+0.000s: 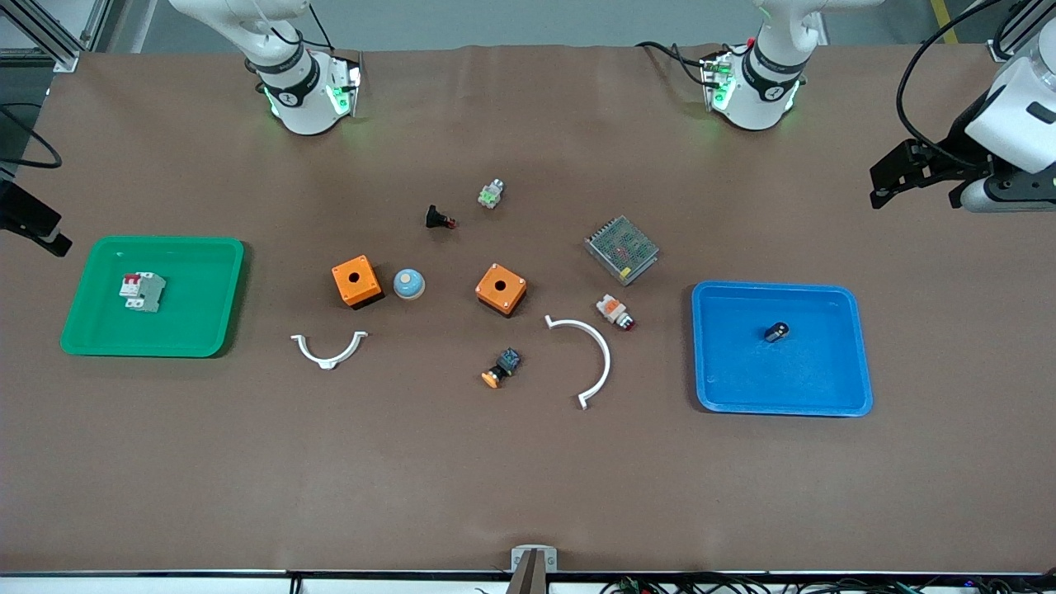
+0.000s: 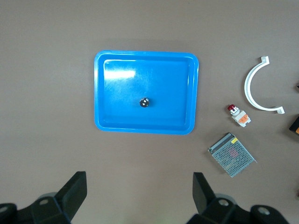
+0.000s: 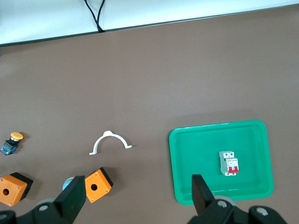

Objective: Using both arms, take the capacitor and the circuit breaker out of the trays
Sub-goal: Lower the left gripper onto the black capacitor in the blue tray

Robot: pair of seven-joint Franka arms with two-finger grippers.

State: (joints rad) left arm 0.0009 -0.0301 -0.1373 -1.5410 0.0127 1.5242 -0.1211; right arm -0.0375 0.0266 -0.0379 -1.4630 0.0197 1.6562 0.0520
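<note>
The capacitor [image 1: 775, 332], a tiny dark cylinder with a silvery end, lies in the blue tray [image 1: 850, 355]; it also shows in the left wrist view [image 2: 145, 102]. The light-grey breaker [image 1: 142, 290] with its red switch lies in the green tray [image 1: 91, 330]; it also shows in the right wrist view [image 3: 228, 163]. My left gripper [image 1: 916, 194] hangs open and empty, high over bare table beside the blue tray [image 2: 107, 121]. My right gripper [image 1: 37, 224] hangs open and empty, high at the right arm's end of the table beside the green tray [image 3: 187, 186].
Between the trays lie two orange boxes [image 1: 356, 281] [image 1: 501, 289], a blue dome [image 1: 408, 284], a black push-button [image 1: 440, 219], a green-white part [image 1: 491, 194], a mesh-covered metal box [image 1: 621, 249], an orange-white button [image 1: 615, 311], a yellow-capped button [image 1: 502, 367] and two white curved clips [image 1: 328, 350] [image 1: 587, 357].
</note>
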